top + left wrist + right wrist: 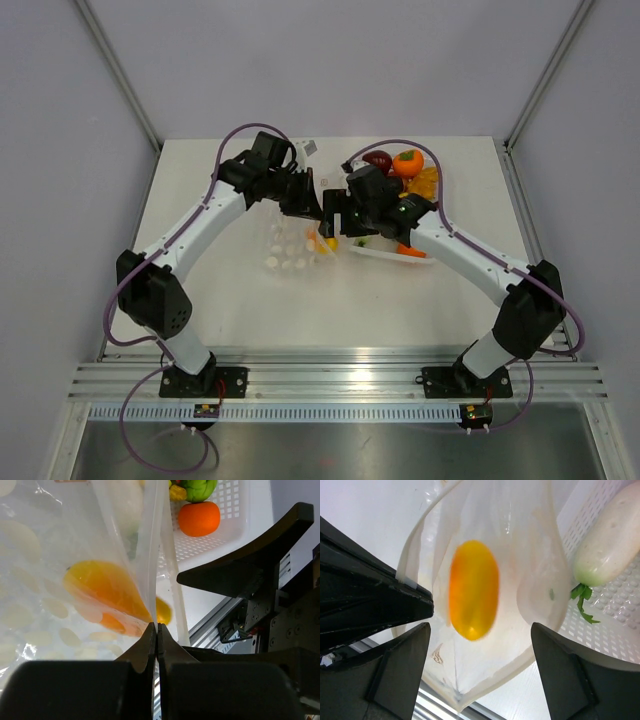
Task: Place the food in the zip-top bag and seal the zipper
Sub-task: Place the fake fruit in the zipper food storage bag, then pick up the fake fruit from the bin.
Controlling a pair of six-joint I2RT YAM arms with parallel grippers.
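Left claw (pixel 156 630) is clamping the bag (pixel 50 580) rim; right claw (pixel 480 645), apart at 3 o'clock of it, is dropping food (pixel 474 590), ideally mid-mouth.

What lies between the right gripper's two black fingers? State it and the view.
Right wrist view: the open mouth of the clear blotched plastic bag, holding an orange oval toy piece, lies between the fingers of the right gripper.

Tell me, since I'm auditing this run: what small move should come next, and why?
Probably lift the right gripper away from the see-through blotched plastic bag toward the white perforated tray for another piece: its jaws stand open, the glossy orange-yellow toy fruit is inside the bag, and the left gripper pinches the bag's edge.
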